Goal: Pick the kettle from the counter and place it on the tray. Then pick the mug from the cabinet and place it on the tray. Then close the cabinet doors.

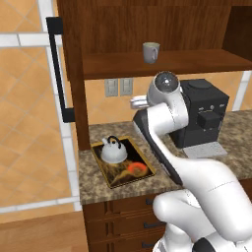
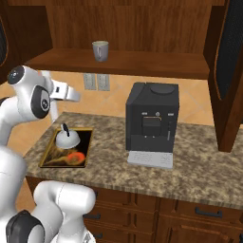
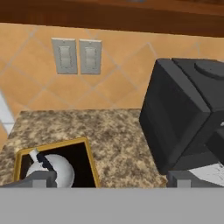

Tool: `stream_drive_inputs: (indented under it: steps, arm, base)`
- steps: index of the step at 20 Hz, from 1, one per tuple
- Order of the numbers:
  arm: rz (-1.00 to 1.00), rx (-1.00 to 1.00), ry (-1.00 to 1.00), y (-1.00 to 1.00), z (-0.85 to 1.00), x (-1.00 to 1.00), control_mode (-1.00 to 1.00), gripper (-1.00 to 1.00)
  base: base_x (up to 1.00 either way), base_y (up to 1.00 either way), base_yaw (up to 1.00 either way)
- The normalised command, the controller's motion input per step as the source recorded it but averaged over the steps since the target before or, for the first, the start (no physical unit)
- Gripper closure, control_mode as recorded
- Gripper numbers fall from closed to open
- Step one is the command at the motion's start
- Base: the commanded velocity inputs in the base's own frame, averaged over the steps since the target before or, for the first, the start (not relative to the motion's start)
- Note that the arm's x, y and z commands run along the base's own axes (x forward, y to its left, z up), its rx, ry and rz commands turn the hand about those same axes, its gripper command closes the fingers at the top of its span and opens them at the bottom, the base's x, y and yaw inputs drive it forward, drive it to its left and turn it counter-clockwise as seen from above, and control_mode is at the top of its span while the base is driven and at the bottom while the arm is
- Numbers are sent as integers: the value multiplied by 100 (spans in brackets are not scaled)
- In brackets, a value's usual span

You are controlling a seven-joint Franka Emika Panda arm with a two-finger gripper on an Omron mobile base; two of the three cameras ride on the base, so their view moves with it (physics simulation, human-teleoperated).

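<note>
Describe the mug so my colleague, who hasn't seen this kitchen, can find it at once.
Look into the open dark wooden cabinet above the counter; on its shelf stands the mug, alone. It is small, grey-beige and cylindrical, unlike the domed silvery kettle down on the tray.

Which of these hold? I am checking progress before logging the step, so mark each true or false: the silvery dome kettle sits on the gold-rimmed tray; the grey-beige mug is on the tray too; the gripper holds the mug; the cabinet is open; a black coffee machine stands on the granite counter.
1. The silvery dome kettle sits on the gold-rimmed tray. True.
2. The grey-beige mug is on the tray. False: it stands on the wooden cabinet shelf.
3. The gripper holds the mug. False: it is open and empty.
4. The cabinet is open. True.
5. A black coffee machine stands on the granite counter. True.
</note>
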Motion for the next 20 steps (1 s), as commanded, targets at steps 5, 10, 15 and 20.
stream_drive_inputs:
  steps: [5,10,15,20]
  arm:
    - [0,0,-3,-38,67,-6,-100,-100]
    - [0,0,-10,-32,65,3,-100,-100]
    - [4,0,-5,-19,67,18,-100,-100]
    - [18,0,-2,-19,40,46,-100,-100]
  base:
    - [0,0,0]
    - [0,0,0]
    - [0,0,0]
    - [0,0,0]
